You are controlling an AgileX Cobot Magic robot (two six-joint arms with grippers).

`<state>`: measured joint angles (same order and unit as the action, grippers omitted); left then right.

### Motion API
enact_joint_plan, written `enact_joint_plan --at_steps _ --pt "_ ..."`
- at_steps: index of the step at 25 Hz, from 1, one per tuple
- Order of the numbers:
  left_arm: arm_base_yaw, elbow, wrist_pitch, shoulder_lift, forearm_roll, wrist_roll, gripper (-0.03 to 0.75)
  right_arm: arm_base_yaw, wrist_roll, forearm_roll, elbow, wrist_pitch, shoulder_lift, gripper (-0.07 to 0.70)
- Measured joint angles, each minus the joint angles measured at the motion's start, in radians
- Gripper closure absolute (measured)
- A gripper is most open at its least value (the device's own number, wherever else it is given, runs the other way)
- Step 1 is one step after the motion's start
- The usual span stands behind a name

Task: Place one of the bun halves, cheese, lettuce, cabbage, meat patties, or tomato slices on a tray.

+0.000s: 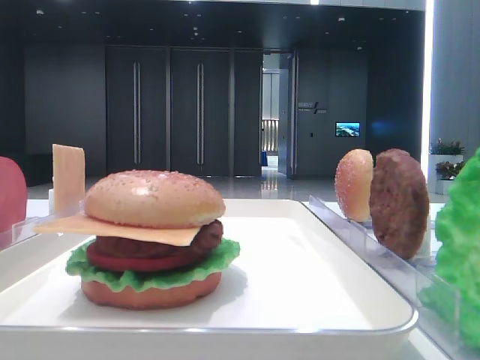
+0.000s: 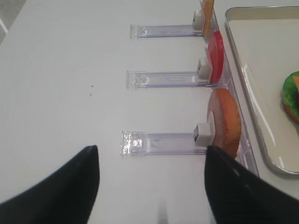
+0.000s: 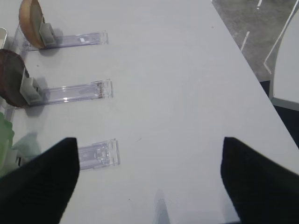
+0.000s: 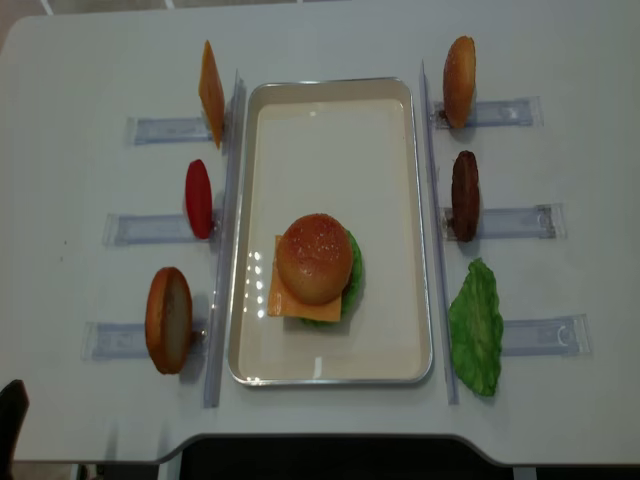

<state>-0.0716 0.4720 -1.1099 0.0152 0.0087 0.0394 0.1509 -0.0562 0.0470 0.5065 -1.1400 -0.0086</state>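
On the white tray [image 4: 420, 200] stands a stacked burger with the sesame top bun half [image 4: 315, 257] uppermost. Cheese [image 1: 120, 229], a meat patty [image 1: 161, 246], a tomato slice [image 1: 142, 262], lettuce [image 1: 150, 279] and a bottom bun lie under it. My left gripper [image 2: 150, 154] is open over bare table, close to the racked orange bun half [image 2: 226, 121]. My right gripper [image 3: 149, 142] is open and holds nothing, with the spare lettuce leaf [image 3: 4, 133] at its left.
Clear racks flank the tray. On the left they hold a cheese slice [image 4: 211, 92], a tomato slice [image 4: 198, 198] and a bun half [image 4: 168, 320]. On the right stand a bun half [image 4: 459, 80], a patty [image 4: 464, 195] and lettuce [image 4: 476, 328]. The table edge [image 3: 243, 60] runs at the right.
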Motion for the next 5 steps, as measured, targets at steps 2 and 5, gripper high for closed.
enact_joint_plan --at_steps 2,5 --pt "0.000 0.000 0.000 0.000 0.000 0.000 0.181 0.000 0.000 0.000 0.000 0.000 0.000 0.046" --pt "0.000 0.000 0.000 0.000 0.000 0.000 0.181 0.000 -0.001 0.000 0.000 0.000 0.000 0.046"
